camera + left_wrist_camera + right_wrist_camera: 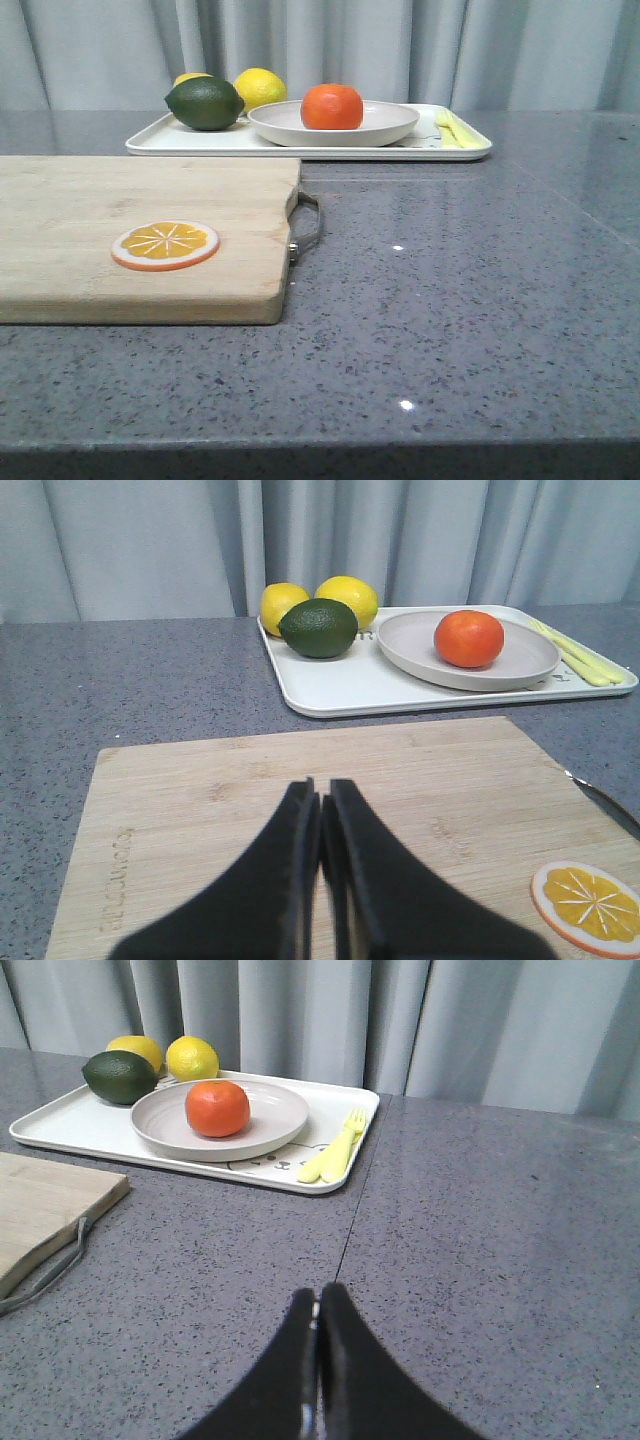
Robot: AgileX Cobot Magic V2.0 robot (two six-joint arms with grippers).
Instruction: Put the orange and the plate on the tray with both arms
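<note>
The orange (332,106) sits in the off-white plate (390,125), which rests on the white tray (300,147) at the far side of the table. All three also show in the left wrist view, with the orange (469,638) in the plate (530,660) on the tray (340,685), and in the right wrist view, again orange (217,1108), plate (275,1125) and tray (70,1125). My left gripper (320,792) is shut and empty above the wooden cutting board (200,800). My right gripper (318,1295) is shut and empty above the bare grey table. Neither gripper shows in the front view.
A dark green lime (205,103) and two lemons (260,88) lie on the tray's left end, and yellow cutlery (455,128) on its right end. The cutting board (120,240) with a metal handle (308,225) fills the near left and carries a flat orange slice (165,245).
</note>
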